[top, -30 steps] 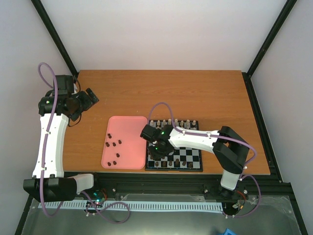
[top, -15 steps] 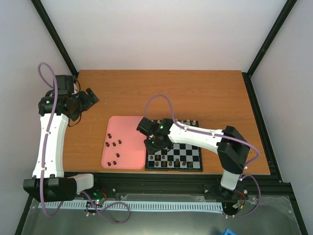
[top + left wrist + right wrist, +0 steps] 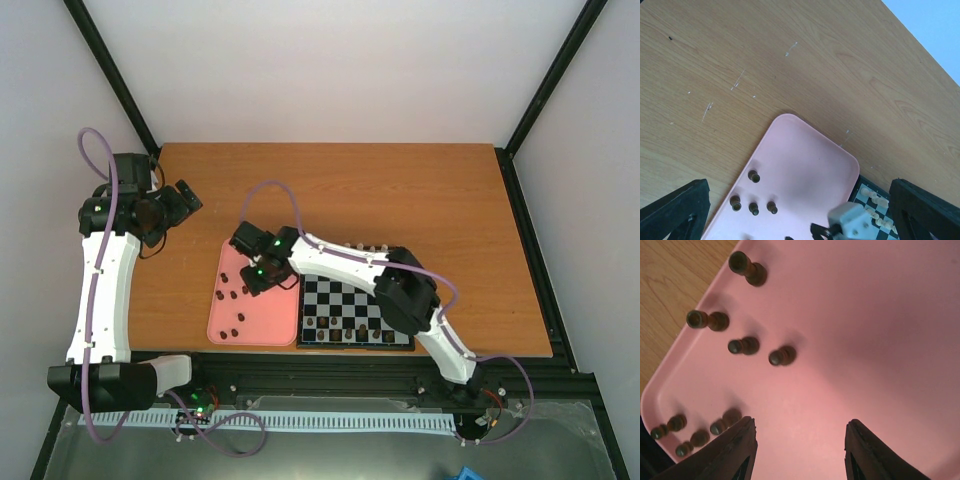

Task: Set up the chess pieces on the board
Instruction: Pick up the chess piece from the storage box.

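An orange-brown wooden table (image 3: 400, 190), fine-grained and marked with a few pale scratches, fills the cell. Plain pale walls (image 3: 330, 70) stand on three sides, and black posts (image 3: 110, 70) rise from the far corners. A pink tray (image 3: 270, 325) lies by the near edge, left of the middle, and the board (image 3: 345, 300) sits just beside it on the right.

The loose dark pieces (image 3: 232, 293) are in the tray's left half: four spread out, and a tighter cluster toward its near-left corner. A few more stand on the board's near rows, and cream pieces (image 3: 370, 247) line its far edge.

The right gripper (image 3: 801, 430) hangs over the tray, its arm reaching across the board's far-left corner — jaws about half open, nothing between them. The left gripper (image 3: 799, 187) is held above the table near the left edge, toward the far-left corner. Its jaws are spread wide and empty.
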`<state>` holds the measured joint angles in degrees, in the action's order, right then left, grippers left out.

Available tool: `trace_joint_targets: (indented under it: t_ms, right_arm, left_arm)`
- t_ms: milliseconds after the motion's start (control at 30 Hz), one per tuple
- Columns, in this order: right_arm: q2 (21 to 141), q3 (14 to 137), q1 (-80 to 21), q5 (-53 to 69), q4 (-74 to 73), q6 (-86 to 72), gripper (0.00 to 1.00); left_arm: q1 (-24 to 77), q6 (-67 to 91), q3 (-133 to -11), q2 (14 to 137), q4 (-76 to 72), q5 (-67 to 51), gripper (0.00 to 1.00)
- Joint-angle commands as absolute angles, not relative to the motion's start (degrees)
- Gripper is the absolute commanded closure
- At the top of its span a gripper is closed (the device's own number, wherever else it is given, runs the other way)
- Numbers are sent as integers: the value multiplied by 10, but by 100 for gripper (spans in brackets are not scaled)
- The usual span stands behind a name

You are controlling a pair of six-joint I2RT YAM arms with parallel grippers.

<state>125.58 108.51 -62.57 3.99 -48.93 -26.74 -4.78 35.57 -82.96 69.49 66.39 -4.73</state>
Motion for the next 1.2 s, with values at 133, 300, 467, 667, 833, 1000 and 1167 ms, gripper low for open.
trace_joint_targets:
  t_ms: [133, 300, 467, 667, 833, 1000, 1167]
  right_arm:
    - [1338, 1172, -629, 80, -477, -235, 50]
    - [1374, 1208, -629, 83, -481, -234, 50]
    - [1399, 1235, -628, 69, -487, -235, 52]
    - [1427, 1275, -628, 58, -507, -234, 60]
    - [1432, 1277, -623, 62, -505, -234, 67]
    - [1438, 1281, -623, 66, -510, -235, 74]
    - [1445, 1286, -621, 80, -514, -232, 79]
  left_arm:
    - [-50, 342, -844, 691, 662, -43, 0]
    - [-51, 342, -840, 690, 661, -44, 0]
    - [-51, 342, -843, 692, 662, -43, 0]
    - [-51, 342, -842, 692, 662, -43, 0]
    - [-51, 341, -839, 694, 660, -45, 0]
    - [-51, 341, -839, 696, 659, -46, 0]
    - [-51, 341, -838, 697, 658, -49, 0]
